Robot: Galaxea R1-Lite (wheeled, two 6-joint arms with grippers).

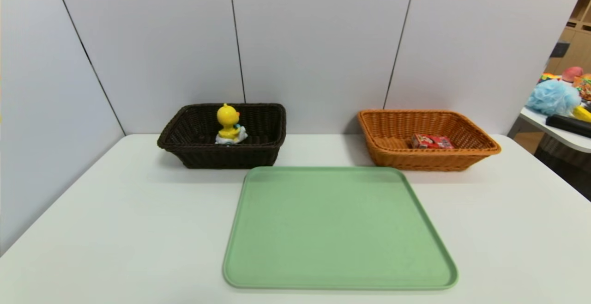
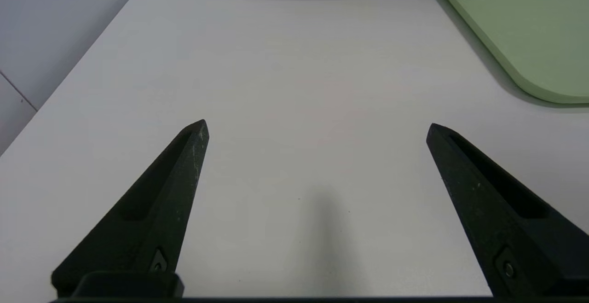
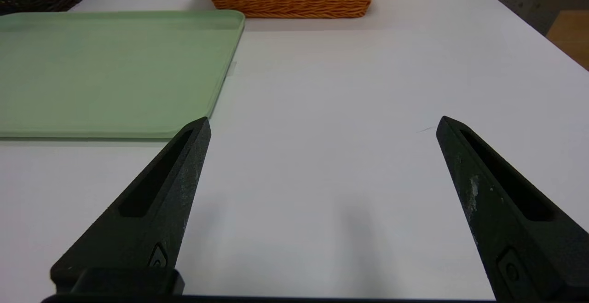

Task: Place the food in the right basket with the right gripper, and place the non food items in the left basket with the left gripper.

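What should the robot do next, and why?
Probably nothing more than stay parked. The green tray is bare, the yellow duck toy sits in the dark left basket, and the red snack box lies in the orange right basket.

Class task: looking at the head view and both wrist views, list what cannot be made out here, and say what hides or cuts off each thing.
1. Red box in the orange basket, head view: print too small to read; the near wall hides its base.
2. Yellow duck toy in the dark basket: base hidden by the wall.
3. Left gripper and right gripper: absent from the head view.
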